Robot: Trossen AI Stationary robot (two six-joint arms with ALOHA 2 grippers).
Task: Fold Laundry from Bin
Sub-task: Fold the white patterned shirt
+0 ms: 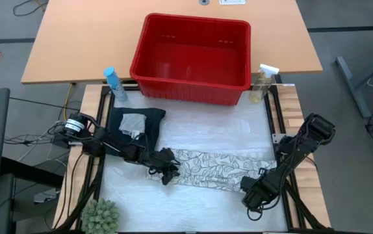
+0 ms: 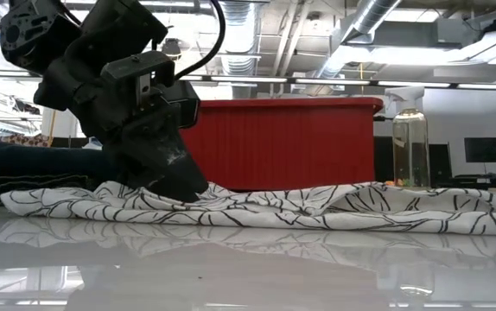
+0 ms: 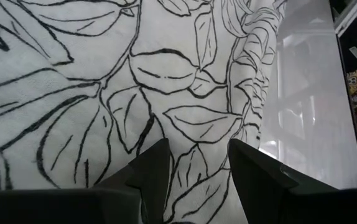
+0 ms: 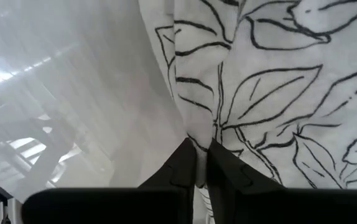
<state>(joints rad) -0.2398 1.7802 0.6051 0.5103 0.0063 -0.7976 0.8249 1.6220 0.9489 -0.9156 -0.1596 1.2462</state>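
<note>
White leaf-print cloth [image 1: 216, 168] | left jaws [image 3: 194, 165] parted over it | right jaws [image 4: 202, 163] pinching edge

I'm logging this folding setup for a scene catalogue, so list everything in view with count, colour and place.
leaf-print cloth: one, white with dark leaf outlines, spread across the near part of the table between the two grippers.
trousers: one, dark navy-black, folded in front of the bin at the table's left.
grey cloth: one, pale grey, lying on the trousers.
bin: one, red, at the far edge of the table.
spray bottles: two, a blue one left of the bin, a clear one right of it.
plant: one, green, near-left corner.
table: one, glossy white.
left gripper: dark, fingers apart on the cloth's left end.
right gripper: dark, pinching the cloth's right edge.
</note>
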